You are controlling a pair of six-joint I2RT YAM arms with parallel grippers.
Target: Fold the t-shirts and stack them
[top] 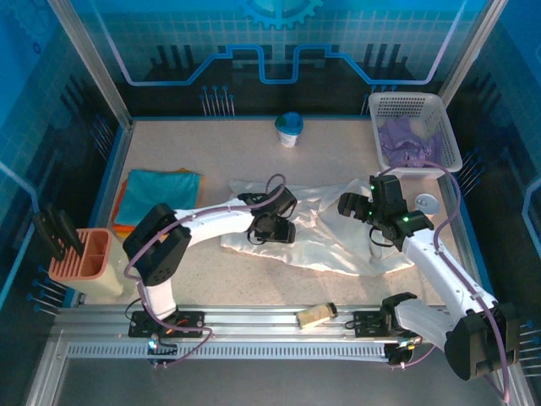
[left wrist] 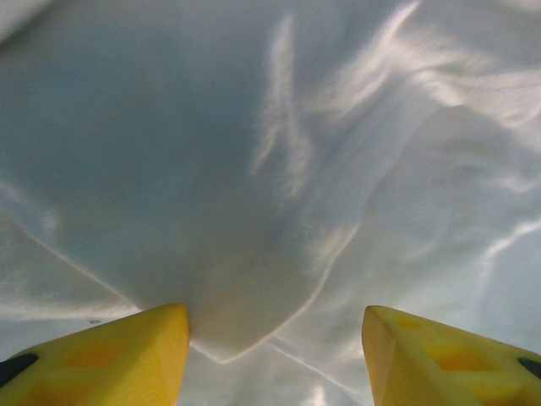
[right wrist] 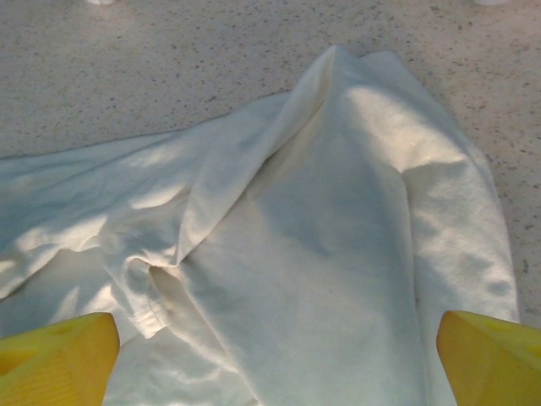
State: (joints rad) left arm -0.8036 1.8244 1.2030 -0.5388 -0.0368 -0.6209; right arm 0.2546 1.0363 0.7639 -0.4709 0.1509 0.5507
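Note:
A white t-shirt (top: 338, 241) lies crumpled across the middle of the table. My left gripper (top: 275, 227) hovers low over its left part. In the left wrist view its yellow fingers (left wrist: 127, 359) stand apart, with smooth white cloth (left wrist: 279, 186) and a fold edge beneath the gap. My right gripper (top: 362, 208) is over the shirt's right part, open wide, above a sleeve hem (right wrist: 148, 317) and a raised fold (right wrist: 338, 169). A teal t-shirt (top: 161, 188) lies folded on an orange one (top: 121, 222) at the left. A pale purple t-shirt (top: 406, 142) sits in the basket.
The white lattice basket (top: 439, 118) stands at the back right and a blue-lidded cup (top: 289, 129) at the back centre. A salmon-pink tray (top: 84, 258) sits at the left edge. A small white disc (top: 428, 203) lies right of the shirt. A tan block (top: 315, 315) rests on the front rail.

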